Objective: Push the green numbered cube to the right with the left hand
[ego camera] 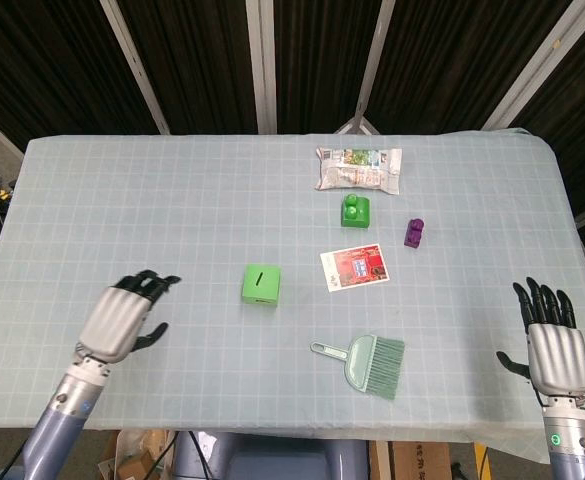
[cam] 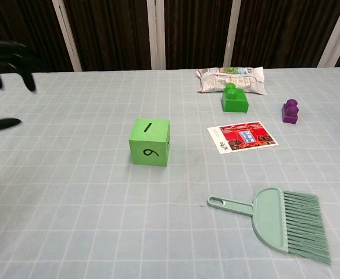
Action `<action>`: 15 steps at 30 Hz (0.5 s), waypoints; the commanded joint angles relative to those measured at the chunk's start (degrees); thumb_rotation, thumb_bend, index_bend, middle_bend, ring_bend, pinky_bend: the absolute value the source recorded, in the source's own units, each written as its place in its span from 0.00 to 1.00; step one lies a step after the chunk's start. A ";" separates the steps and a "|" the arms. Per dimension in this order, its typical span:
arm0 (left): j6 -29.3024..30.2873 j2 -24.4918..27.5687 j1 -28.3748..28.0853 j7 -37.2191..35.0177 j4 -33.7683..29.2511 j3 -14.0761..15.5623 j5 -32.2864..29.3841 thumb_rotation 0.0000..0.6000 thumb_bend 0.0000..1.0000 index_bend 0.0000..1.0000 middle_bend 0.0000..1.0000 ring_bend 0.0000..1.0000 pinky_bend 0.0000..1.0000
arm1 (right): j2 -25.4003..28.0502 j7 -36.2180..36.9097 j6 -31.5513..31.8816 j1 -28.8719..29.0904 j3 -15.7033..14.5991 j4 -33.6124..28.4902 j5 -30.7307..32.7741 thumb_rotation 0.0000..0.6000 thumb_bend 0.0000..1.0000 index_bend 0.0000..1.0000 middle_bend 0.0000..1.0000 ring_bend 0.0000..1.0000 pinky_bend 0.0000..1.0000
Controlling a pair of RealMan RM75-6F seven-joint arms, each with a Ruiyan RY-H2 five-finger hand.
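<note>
The left hand [ego camera: 122, 317] hovers near the desk's [ego camera: 172, 200] left edge, fingers spread wide, holding nothing, well apart from the green numbered cube [ego camera: 260, 285] to its right. Right of the cube lie a picture card [ego camera: 353, 267] and a brush [ego camera: 365, 362]. The right hand [ego camera: 554, 340] is spread wide too, empty.

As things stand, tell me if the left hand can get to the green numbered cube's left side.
Probably yes. The left hand is open and apart from the green numbered cube, off to its left, with only bare tablecloth between them. The brush and card lie on the cube's other side.
</note>
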 commanded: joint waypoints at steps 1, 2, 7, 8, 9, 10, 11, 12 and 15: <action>14.95 -0.67 12.52 0.92 6.33 3.46 7.29 1.00 0.28 0.21 0.25 0.15 0.25 | 0.33 0.27 0.16 -0.04 -0.38 -0.13 -0.93 1.00 0.07 0.08 0.00 0.00 0.00; 15.59 -0.30 13.57 -0.96 6.90 3.75 6.88 1.00 0.27 0.21 0.24 0.15 0.25 | 0.48 0.52 0.29 -0.06 -0.52 -0.14 -1.45 1.00 0.07 0.08 0.00 0.00 0.00; 17.22 1.02 17.83 -11.46 10.46 4.16 4.11 1.00 0.27 0.19 0.19 0.10 0.22 | 1.41 2.93 1.40 -0.24 -1.39 0.36 -5.08 1.00 0.07 0.08 0.00 0.00 0.00; 17.28 1.00 18.36 -13.12 11.48 4.00 3.76 1.00 0.26 0.19 0.18 0.09 0.20 | 1.50 3.33 1.78 -0.32 -1.51 0.54 -5.74 1.00 0.07 0.08 0.00 0.00 0.00; 17.26 0.89 18.84 -14.52 12.19 3.75 3.28 1.00 0.25 0.18 0.17 0.08 0.20 | 1.55 3.68 2.13 -0.40 -1.59 0.72 -6.29 1.00 0.07 0.08 0.00 0.00 0.00; 16.74 1.00 19.15 -15.29 12.11 3.62 2.58 1.00 0.25 0.17 0.16 0.08 0.19 | 1.59 4.07 2.57 -0.49 -1.64 0.83 -6.89 1.00 0.07 0.08 0.00 0.00 0.00; 16.05 1.52 19.08 -15.59 11.94 3.61 2.66 1.00 0.25 0.17 0.16 0.07 0.18 | 1.60 4.42 2.96 -0.59 -1.71 0.93 -7.39 1.00 0.07 0.08 0.00 0.00 0.00; 15.84 1.90 19.02 -16.05 12.13 3.42 3.16 1.00 0.25 0.17 0.16 0.07 0.18 | 1.62 4.73 3.27 -0.68 -1.78 1.02 -7.81 1.00 0.07 0.08 0.00 0.00 0.00; 15.38 1.92 19.61 -17.42 12.45 3.03 3.26 1.00 0.25 0.17 0.16 0.07 0.18 | 1.58 5.12 3.94 -0.93 -1.81 1.08 -8.39 1.00 0.07 0.08 0.00 0.00 0.00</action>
